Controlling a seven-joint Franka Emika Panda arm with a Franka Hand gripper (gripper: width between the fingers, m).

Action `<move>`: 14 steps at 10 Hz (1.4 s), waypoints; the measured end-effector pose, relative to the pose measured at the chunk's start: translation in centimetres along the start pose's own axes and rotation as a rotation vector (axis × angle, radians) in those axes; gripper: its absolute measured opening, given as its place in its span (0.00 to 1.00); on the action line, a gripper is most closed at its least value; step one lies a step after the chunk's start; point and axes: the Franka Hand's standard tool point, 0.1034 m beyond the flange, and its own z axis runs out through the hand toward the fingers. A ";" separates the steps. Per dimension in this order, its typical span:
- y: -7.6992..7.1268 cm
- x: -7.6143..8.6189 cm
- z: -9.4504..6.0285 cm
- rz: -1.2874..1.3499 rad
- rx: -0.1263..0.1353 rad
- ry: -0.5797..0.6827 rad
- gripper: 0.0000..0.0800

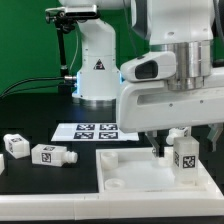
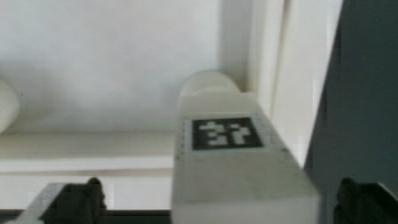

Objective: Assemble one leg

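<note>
Open gripper [image 1: 187, 143] straddling a leg [image 1: 185, 160] that stands on the white panel [image 1: 130, 185].

Nearest the exterior camera, the flat rimmed panel lies on the black table [image 1: 40, 190]. The leg stands upright near the panel's near edge, toward the exterior view's right, its tag facing the camera. The gripper's fingers hang on either side of the leg, spread wide. In the wrist view the fingertips [image 2: 75, 200] are clear of it. Whether its foot sits in a socket cannot be told. Toward the exterior view's left, a second leg [image 1: 50, 154] and a third leg [image 1: 15, 145] lie on the table, apart from the panel. Behind them lies the marker board [image 1: 88, 130], then the arm's white base [image 1: 97, 70].
</note>
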 end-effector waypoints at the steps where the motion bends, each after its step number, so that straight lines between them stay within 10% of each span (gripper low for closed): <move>1: -0.3 -0.3 0.2 0.004 0.002 -0.006 0.81; 4: -0.2 -0.2 0.2 0.060 0.001 -0.004 0.68; 6: -0.3 -0.2 0.2 0.204 0.001 -0.004 0.36; 12: -1.1 -0.4 0.3 0.975 -0.010 -0.004 0.36; 14: -0.9 0.1 0.3 1.234 0.056 0.032 0.36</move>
